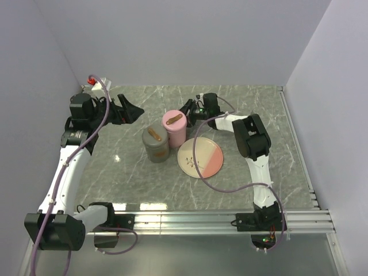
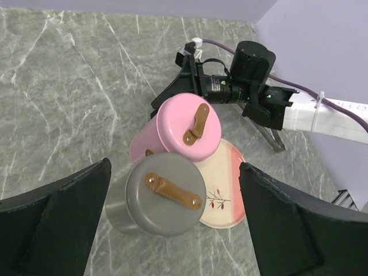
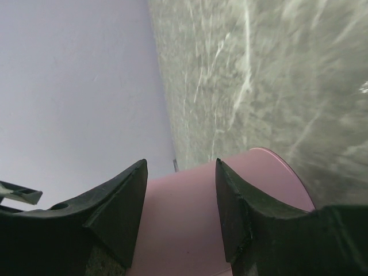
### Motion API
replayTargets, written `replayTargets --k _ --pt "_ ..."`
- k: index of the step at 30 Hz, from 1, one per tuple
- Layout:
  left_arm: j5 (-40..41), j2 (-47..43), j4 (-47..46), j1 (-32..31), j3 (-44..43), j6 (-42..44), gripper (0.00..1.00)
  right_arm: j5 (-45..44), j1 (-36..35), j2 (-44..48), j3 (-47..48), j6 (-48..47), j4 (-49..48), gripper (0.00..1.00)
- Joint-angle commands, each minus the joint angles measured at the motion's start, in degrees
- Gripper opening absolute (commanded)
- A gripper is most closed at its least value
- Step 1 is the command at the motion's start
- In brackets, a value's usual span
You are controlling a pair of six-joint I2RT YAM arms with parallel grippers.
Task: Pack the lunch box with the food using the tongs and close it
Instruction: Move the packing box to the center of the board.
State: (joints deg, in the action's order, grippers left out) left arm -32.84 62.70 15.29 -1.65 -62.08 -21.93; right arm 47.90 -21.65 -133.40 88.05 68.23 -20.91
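Right arm reaches low over the table (image 1: 132,172), right fingers (image 1: 188,111) pressing against the pink container (image 1: 176,131). Left fingers (image 1: 132,110) wide open, hovering. Container's lid on.

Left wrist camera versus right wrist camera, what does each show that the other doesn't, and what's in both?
Only the left wrist: the grey container, the plate, the brown lid straps and the open left gripper. Only the right wrist: a close look at the pink container's bare side. Both: the pink container, the right gripper beside it, and the marble table.
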Motion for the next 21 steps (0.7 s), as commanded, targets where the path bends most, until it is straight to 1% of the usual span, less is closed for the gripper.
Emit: replayTargets --k 1,8,9,12,21 --pt "-1.7 -0.65 -2.02 0.68 0.21 -0.48 0.99 2.11 -2.69 1.65 -0.25 1.21 -1.86 0.58" --pt "-3.19 -1.26 -2.19 1.47 1.0 -1.01 1.0 1.32 -6.12 1.74 -1.57 2.17 -1.77 0.58" --pt "-3.2 -1.35 -2.19 3.13 1.09 -1.01 0.99 1.32 -6.47 1.66 -1.57 2.35 -1.94 0.58" --pt "-3.72 -1.35 -2.02 4.02 1.18 -0.92 0.99 1.58 -7.79 1.92 -2.44 2.88 -2.65 0.58" --pt "-5.13 -0.91 -2.63 5.69 1.26 -1.27 0.99 2.46 -10.08 5.17 -6.66 2.88 -3.44 0.58"
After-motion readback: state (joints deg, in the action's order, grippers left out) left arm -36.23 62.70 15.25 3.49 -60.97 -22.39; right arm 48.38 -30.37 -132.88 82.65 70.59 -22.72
